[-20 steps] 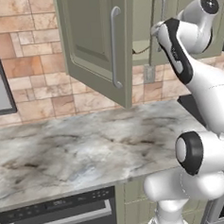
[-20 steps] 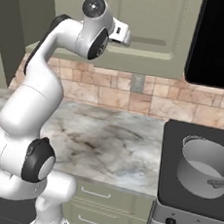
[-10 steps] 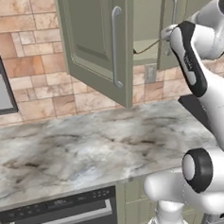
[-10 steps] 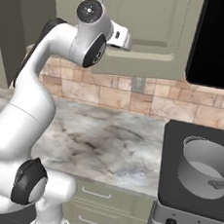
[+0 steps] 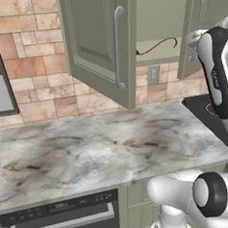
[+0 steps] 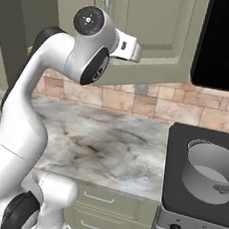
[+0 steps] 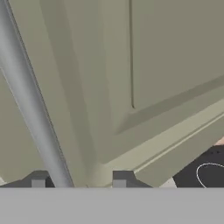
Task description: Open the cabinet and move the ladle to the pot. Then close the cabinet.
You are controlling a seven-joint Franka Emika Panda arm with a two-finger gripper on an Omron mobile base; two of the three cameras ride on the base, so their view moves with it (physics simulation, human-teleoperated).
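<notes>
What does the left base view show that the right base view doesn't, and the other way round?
Left base view alone: the ladle lying on the shelf inside the open cabinet, whose left door is swung wide toward the camera, and a dark appliance front under the counter.

Right base view alone: the pot on the stove, with nothing visible inside it, drawers under the counter, and a black panel above the stove.

Both: the arm raised to the cabinet's right door, the marbled counter, the stone-tile backsplash.
</notes>
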